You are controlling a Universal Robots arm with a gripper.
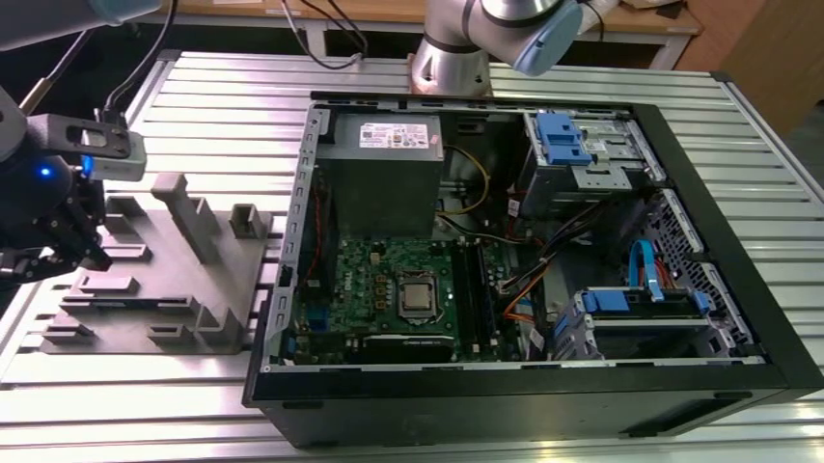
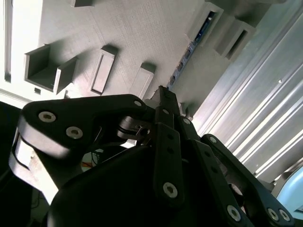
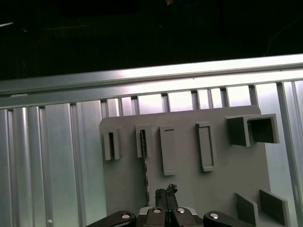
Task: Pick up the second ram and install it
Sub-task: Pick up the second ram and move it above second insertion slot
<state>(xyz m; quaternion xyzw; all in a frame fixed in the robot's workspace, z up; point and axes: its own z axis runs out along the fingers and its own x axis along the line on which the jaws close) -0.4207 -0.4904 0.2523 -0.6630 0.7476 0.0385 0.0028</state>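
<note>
Gripper (image 2: 162, 90), drawn together at the end of the second ram (image 2: 189, 52); it does not nip the board. Ram on edge in grey holder (image 3: 227, 179) on the table (image 3: 57, 156), outside the computer case (image 1: 721, 289). Step judged: pick-up; opening the gripper to grasp the ram is called for.

Evenly bright in the exterior view. Glaring white off the bench (image 3: 156, 101) ribs in the first wrist view, black beyond. Darkly shadowed claw (image 2: 162, 94) in the second wrist view.

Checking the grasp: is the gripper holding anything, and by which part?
Nothing is held. The gripper is shut beside the second ram, which stands in the grey holder.
</note>
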